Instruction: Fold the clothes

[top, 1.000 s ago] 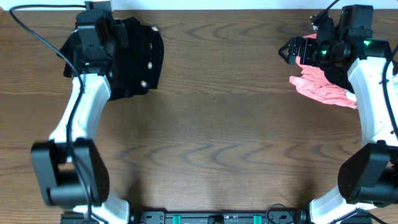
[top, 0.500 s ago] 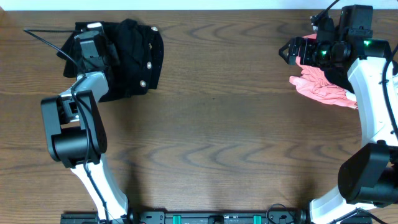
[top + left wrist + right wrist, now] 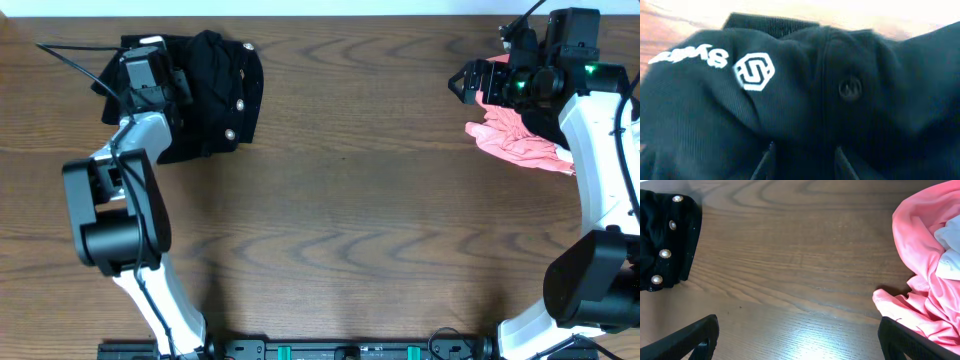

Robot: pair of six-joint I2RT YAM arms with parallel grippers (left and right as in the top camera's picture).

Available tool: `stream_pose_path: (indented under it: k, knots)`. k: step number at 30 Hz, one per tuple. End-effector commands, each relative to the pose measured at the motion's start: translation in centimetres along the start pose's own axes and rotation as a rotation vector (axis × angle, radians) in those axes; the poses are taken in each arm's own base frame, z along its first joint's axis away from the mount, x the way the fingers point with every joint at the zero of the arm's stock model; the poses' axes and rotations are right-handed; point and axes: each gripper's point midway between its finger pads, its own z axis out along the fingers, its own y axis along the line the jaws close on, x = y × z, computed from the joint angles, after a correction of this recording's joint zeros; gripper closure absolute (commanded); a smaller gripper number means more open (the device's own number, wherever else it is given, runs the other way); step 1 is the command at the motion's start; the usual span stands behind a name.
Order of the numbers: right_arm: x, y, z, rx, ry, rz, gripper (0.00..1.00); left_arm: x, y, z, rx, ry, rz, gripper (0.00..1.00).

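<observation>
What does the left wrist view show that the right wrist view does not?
Left wrist only: a close-up of the black shirt with its white logo and a dark button. Right wrist only: the pink garment, pearl buttons on a black garment, and the open right gripper. Both: the wooden table with something black lying on it.

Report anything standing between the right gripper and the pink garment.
Nothing visible does. The right gripper stands open above the wooden table, and the pink garment lies just beside one finger, no other item between them.
</observation>
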Motion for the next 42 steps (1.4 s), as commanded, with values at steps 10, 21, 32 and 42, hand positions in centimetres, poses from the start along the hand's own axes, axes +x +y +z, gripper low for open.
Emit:
stream_pose_path:
  k: [10, 21, 32, 42]
  knots:
    - [-0.1, 1.0, 0.2, -0.012, 0.000, -0.026, 0.01, -9.3, -4.6, -6.0, 0.115, -0.287, 0.018, 0.62]
    - [0.2, 1.3, 0.3, -0.013, 0.012, -0.027, 0.01, -3.8, -6.9, 0.5, 0.140, -0.245, 0.035, 0.62]
    - [0.1, 1.1, 0.3, -0.007, 0.011, -0.027, 0.01, 2.4, -11.1, 3.4, 0.194, -0.127, 0.084, 0.62]
    - [-0.6, 1.1, 0.3, -0.001, -0.017, -0.040, 0.01, -6.1, -10.1, -3.6, 0.179, -0.252, 0.063, 0.62]
